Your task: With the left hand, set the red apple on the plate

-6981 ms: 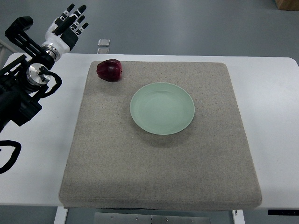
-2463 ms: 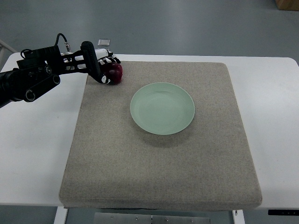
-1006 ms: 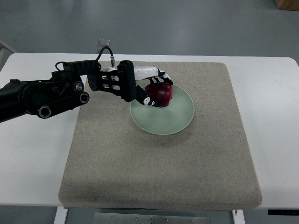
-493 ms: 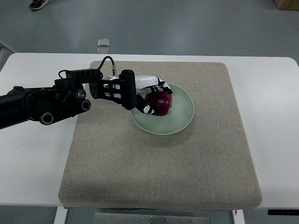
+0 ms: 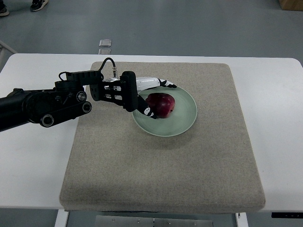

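Apple on plate, between spread fingers

Black left arm, white-black hand, looped cable.

White table, grey felt mat on it, grey-blue floor beyond, even light

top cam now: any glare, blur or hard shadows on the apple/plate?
Top view: sharp, no motion blur on the left hand. Lighting is soft and even; the red apple shows only a faint highlight and the plate no strong glare. The plate casts a soft shadow on the grey mat along its near edge. The white table is bright but not blown out.
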Motion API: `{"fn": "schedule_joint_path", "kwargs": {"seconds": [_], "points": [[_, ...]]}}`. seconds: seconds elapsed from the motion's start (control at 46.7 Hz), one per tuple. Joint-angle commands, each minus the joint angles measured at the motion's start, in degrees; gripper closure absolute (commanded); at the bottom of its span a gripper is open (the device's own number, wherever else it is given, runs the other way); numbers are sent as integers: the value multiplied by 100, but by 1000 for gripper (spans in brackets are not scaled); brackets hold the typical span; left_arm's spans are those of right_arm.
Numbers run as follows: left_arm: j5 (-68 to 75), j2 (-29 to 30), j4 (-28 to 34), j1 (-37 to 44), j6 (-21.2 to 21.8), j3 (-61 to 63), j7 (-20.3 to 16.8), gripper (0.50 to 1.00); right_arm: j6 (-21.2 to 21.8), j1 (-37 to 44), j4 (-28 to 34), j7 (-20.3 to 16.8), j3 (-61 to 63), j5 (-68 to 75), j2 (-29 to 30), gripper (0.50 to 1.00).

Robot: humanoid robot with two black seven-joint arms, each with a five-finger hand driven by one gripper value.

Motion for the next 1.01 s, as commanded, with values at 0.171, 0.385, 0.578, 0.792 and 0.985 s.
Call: {"fn": "schedule_joint_path", "kwargs": {"seconds": [0.171, 0.385, 0.578, 0.792, 0.985], "points": [[-88, 96, 161, -18, -2, -72, 1, 525, 0, 0, 0, 0, 0, 4, 0, 536], [-106, 149, 715, -27, 7, -89, 1, 519, 0, 0, 0, 0, 0, 4, 0, 536], [-123, 140, 1339, -35, 86, -107, 1, 514, 0, 0, 0, 0, 0, 4, 0, 536], [-237, 87, 1989, 0, 86, -730, 1, 514, 0, 0, 0, 0, 0, 4, 0, 536], [-1475, -88, 2376, 0, 191, -1030, 89, 516, 0, 0, 0, 0, 0, -4, 0, 536]]}}
